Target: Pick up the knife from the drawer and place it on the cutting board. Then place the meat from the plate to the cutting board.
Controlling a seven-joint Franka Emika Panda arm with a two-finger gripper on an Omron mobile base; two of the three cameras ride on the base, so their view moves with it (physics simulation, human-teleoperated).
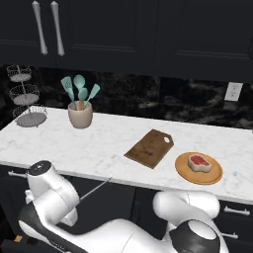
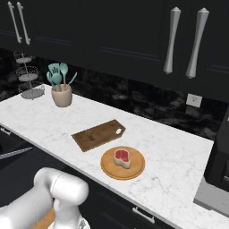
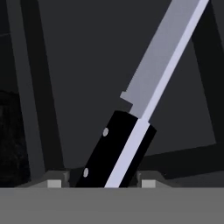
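Your surface (image 1: pixel 113 143), the white marbled top, carries everything the second half of the task needs, and none of it looks handled. The cutting board (image 1: pixel 149 147) lies bare on it, nothing on its wood. Just beside the cutting board, apart from it, sits the plate (image 1: pixel 198 168), and the meat (image 1: pixel 199 162) rests on the plate, so that transfer is not yet done.

Below the surface edge you can see the drawer (image 3: pixel 87 65) as dark panels behind the blade in the hand view. The knife (image 3: pixel 131 131) is where your attention belongs: its black handle runs down between the fingertips of the tool (image 3: pixel 101 183), which looks clamped on it, the pale blade slanting up and away. In the left base view a thin pale line pokes out past the arm, likely that blade.

By my reading, you have the grasp; lifting it to the cutting board, then moving the meat, remain.
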